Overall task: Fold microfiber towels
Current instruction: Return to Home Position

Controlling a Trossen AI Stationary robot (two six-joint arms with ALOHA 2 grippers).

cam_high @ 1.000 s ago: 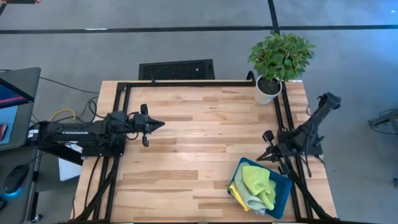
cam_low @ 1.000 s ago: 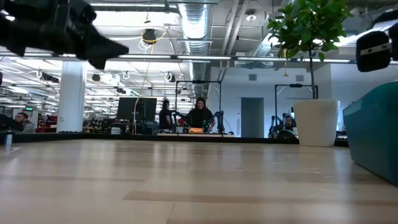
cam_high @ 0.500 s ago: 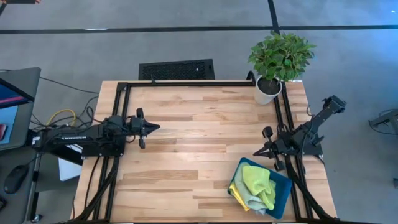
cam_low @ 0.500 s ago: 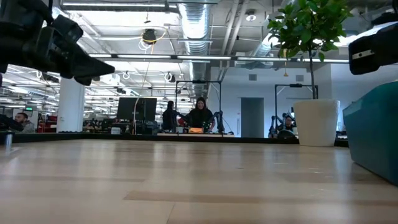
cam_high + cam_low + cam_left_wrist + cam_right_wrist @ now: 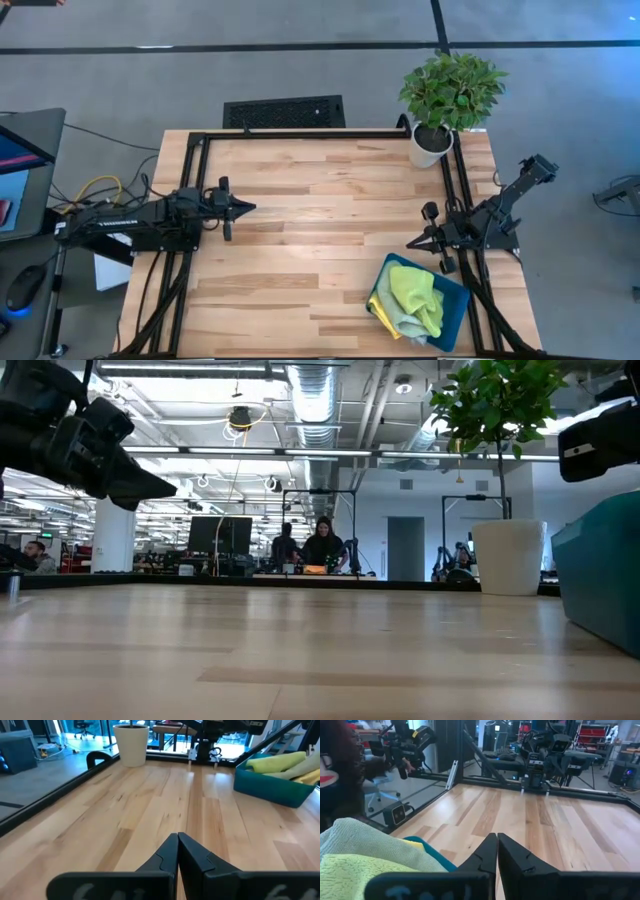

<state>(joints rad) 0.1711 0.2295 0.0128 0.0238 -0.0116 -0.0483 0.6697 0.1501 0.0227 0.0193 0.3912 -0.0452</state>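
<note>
High view: microfiber towels lie piled inside the teal tray. The tray sits by the right edge of the worktop, in the corner opposite the one holding the potted plant.

Top layer is the lime green towel. The yellow towel shows on the side of the pile facing the left edge. A pale grey-green towel pokes out underneath. A fourth cloth cannot be made out.

Over the left edge, about midway along it, the left end effector points toward the right edge. The low view shows it raised off the wood. Its fingers are pressed together with nothing between them.

Near the right edge, the right end effector is just beside the tray on the plant side, pointing toward the left edge. Its fingers are pressed together and empty.
</note>
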